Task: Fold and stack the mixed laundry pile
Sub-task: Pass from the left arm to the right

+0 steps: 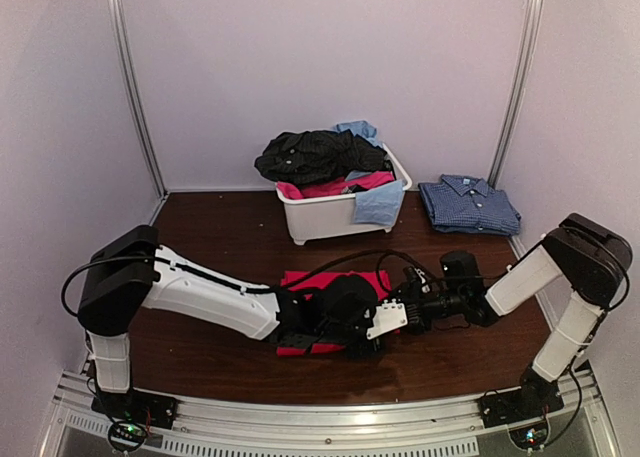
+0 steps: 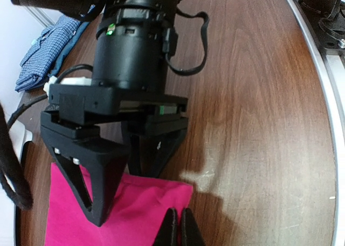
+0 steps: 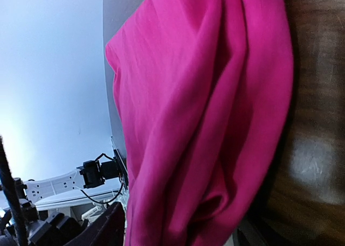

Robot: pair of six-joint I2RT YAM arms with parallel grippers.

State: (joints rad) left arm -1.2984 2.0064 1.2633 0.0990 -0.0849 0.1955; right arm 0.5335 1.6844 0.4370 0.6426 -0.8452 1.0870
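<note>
Altogether one pink garment point(image 1: 335, 280) under two arms, left fingers point(image 2: 171, 230) clenched together, right fingers open.

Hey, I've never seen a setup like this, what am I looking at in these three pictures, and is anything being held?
These are two robot arms bolted at the near edge of a wooden table, each ending in a two-finger gripper. The wide picture comes from a fixed camera above and behind them. The other two come from small cameras on each wrist, so they look very close up.

On the table lies a bright pink garment, with both arms reaching in over it. Behind it stands a white plastic tub heaped with more clothes, a black one on top. To its right lies a folded blue checked shirt.

In the left wrist view, the left gripper looks shut at the pink cloth's edge, and the right gripper stands open over it. Whether either actually grips the cloth, I cannot tell.
</note>
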